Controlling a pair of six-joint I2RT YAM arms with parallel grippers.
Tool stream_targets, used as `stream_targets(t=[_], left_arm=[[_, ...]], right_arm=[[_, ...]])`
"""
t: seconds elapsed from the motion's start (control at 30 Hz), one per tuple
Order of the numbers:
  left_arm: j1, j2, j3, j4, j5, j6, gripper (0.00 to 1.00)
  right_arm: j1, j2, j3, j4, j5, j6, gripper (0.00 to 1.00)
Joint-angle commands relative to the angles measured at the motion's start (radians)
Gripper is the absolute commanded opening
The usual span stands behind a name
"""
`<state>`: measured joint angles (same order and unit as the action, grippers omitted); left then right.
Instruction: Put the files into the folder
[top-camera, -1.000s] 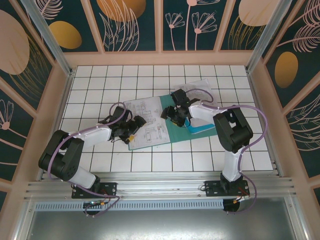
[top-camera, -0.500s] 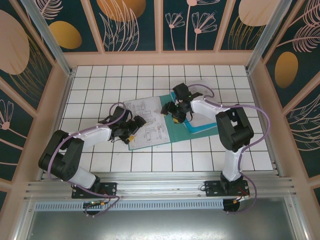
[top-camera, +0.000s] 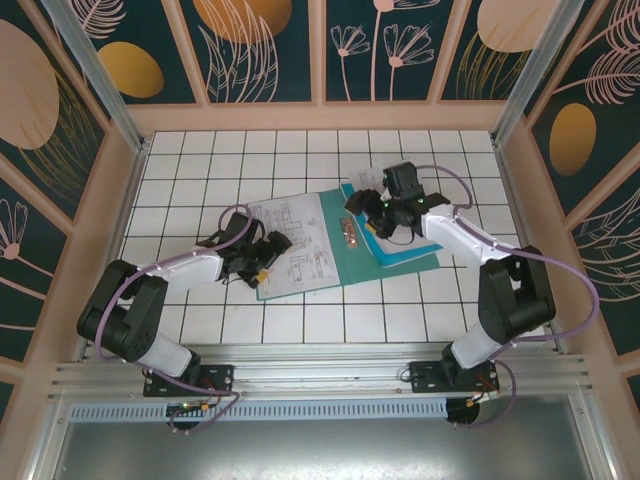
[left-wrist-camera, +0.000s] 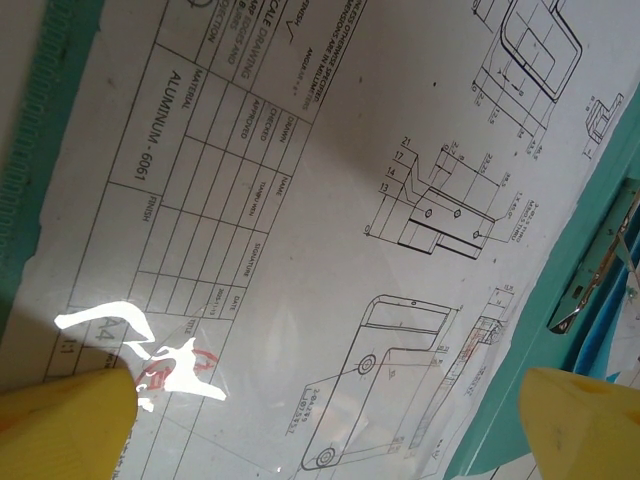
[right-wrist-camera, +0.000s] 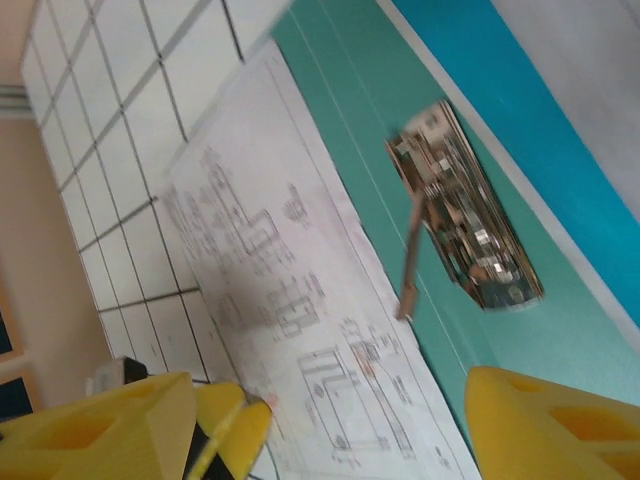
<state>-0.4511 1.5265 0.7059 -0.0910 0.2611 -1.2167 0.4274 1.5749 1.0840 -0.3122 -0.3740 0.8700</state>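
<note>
The files (top-camera: 298, 243), a white sheet of line drawings, lie flat on the left half of the open teal folder (top-camera: 358, 266) at mid-table, long axis running near to far with the far end leaning slightly left. The left gripper (top-camera: 265, 258) hangs over the sheet's near-left corner, its jaws spread wide and its yellow fingertips (left-wrist-camera: 65, 420) holding nothing. The right gripper (top-camera: 370, 212), also parted and empty, hangs to the right of the sheet beyond the folder's metal clip (top-camera: 350, 232).
</note>
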Motion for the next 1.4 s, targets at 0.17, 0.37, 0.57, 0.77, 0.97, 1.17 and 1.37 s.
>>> stream_targets(t=[0.17,0.37,0.57,0.77,0.97,1.17,1.37], left_arm=[[0.003,0.023,0.000,-0.136,-0.045,0.010,0.99],[0.003,0.027,0.003,-0.140,-0.057,0.017,0.99],[0.018,0.027,0.012,-0.151,-0.078,0.032,0.99],[0.066,0.031,0.041,-0.174,-0.094,0.069,0.99],[0.120,0.049,0.064,-0.185,-0.092,0.112,0.99],[0.165,0.066,0.103,-0.201,-0.096,0.157,0.99],[0.166,0.036,0.178,-0.235,-0.079,0.175,0.98]], right_arm=[[0.083,0.083,-0.069,0.170,-0.121,0.108,0.72],[0.067,0.241,0.130,0.163,-0.130,0.093,0.71],[0.030,0.401,0.345,0.096,-0.118,0.053,0.70],[0.018,0.544,0.502,0.085,-0.106,0.035,0.70],[0.018,0.644,0.617,0.093,-0.130,0.040,0.69],[0.011,0.618,0.652,0.105,-0.144,0.025,0.69],[-0.052,0.386,0.428,0.177,-0.101,0.004,0.69]])
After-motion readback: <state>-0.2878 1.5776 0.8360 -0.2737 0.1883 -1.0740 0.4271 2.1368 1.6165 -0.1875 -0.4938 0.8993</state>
